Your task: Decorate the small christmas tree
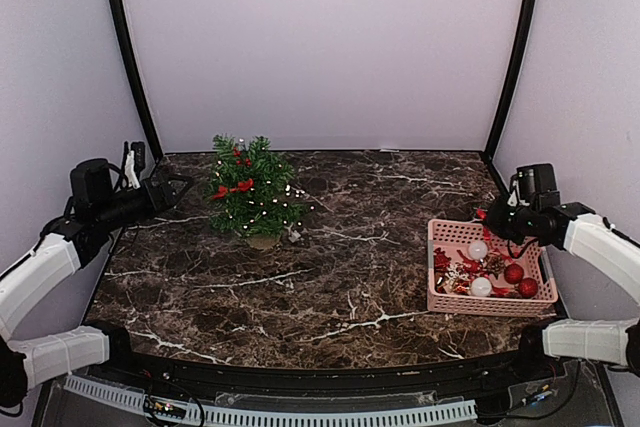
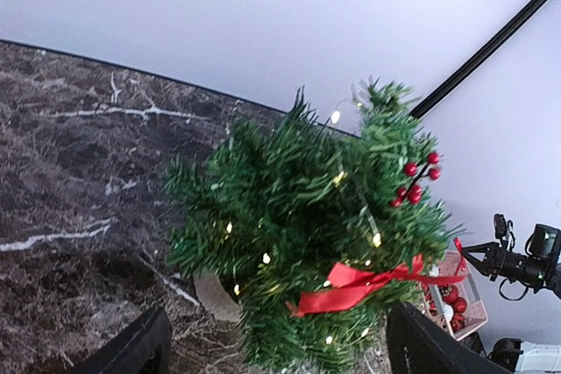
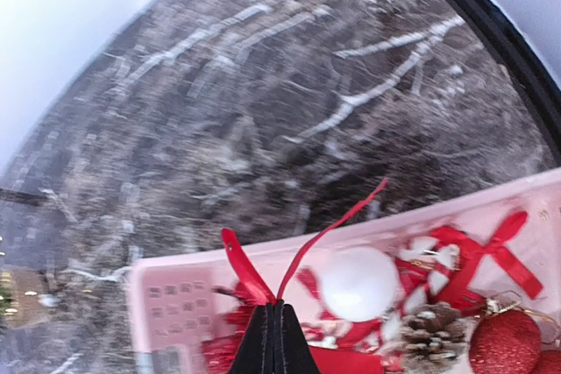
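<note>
The small christmas tree [image 1: 252, 192] stands at the back left of the marble table in a tan pot [image 1: 262, 240]. It carries lit lights, a red bow [image 1: 232, 188] and red berries [image 2: 416, 179]. My left gripper [image 1: 175, 190] hovers open just left of the tree [image 2: 307, 216], one finger on each side of that view. My right gripper [image 1: 488, 215] hangs over the far side of the pink basket [image 1: 490, 308]. It is shut on a red ribbon [image 3: 244, 271], whose two tails stick up from the closed fingertips [image 3: 276, 330].
The basket [image 3: 219, 260] holds white balls [image 1: 478, 249], red glitter balls [image 1: 514, 273], a pine cone [image 3: 429, 330] and another red bow [image 3: 478, 247]. Black frame posts rise at both back corners. Grey walls close in the sides and back.
</note>
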`<state>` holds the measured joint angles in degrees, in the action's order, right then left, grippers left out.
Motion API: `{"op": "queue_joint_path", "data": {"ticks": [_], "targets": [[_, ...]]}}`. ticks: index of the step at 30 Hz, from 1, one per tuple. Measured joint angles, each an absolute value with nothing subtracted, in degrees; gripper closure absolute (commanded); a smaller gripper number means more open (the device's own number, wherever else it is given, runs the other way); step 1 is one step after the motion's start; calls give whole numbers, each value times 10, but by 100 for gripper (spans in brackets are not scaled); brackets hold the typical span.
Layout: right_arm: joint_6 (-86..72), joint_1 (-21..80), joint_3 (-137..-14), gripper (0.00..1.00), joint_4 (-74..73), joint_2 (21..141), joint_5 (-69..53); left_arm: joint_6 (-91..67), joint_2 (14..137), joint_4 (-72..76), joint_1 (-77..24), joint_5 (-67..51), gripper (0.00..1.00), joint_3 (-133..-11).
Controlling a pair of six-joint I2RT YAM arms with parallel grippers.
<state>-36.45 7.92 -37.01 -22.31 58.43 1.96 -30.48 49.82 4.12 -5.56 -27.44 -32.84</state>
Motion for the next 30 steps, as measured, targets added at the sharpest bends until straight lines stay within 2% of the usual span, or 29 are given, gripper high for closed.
{"op": "queue_joint_path", "data": {"ticks": [4, 9, 19, 24, 30], "targets": [[-399, 111, -392, 100, -199, 564, -24, -291, 520, 41, -43, -309, 12, -376], [-448, 213, -423, 100, -124, 596, -53, -263, 565, 46, -37, -374, 13, -410], [-490, 397, -598, 100, 62, 857, -81, -204, 634, 60, -36, -465, 16, -441], [-503, 439, -711, 100, 121, 989, -118, -183, 648, 60, -37, -480, 17, -441], [-514, 463, -797, 100, 143, 1073, -145, -176, 656, 59, -41, -487, 18, -441]]}}
